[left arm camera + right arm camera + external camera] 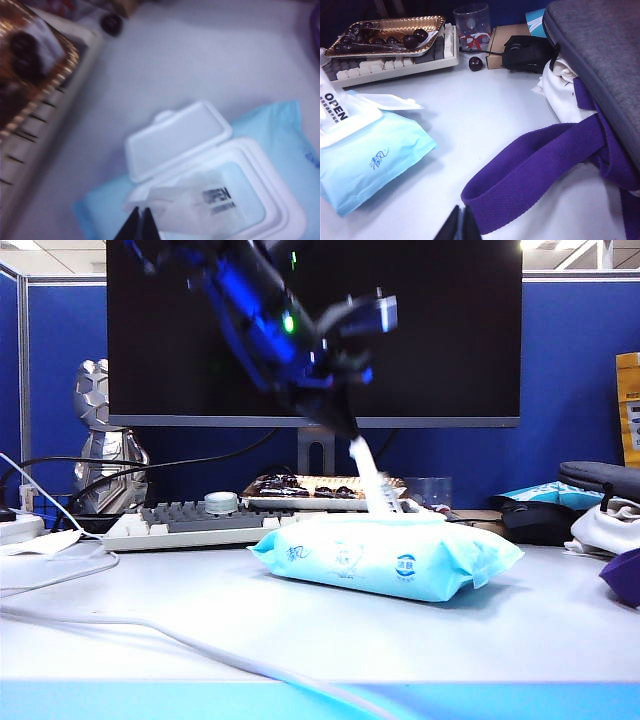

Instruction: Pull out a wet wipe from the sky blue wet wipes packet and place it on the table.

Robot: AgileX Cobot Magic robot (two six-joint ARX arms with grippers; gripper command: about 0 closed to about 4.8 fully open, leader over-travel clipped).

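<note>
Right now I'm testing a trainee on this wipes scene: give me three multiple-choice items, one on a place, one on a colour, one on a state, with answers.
1. Where is the left gripper?
A. above the soft sky blue wet wipes packet
B. over the grey keyboard
C. resting on the pale table

2. What colour is the woven strap near the right gripper?
A. green
B. purple
C. orange

3. How is the packet's white hinged lid?
A. taped down
B. torn off
C. flipped open

Answers: 1 A, it pinches the thin white wet wipe rising from the packet. 2 B, the right wrist view shows purple. 3 C, the lid stands back from the opening.
</note>
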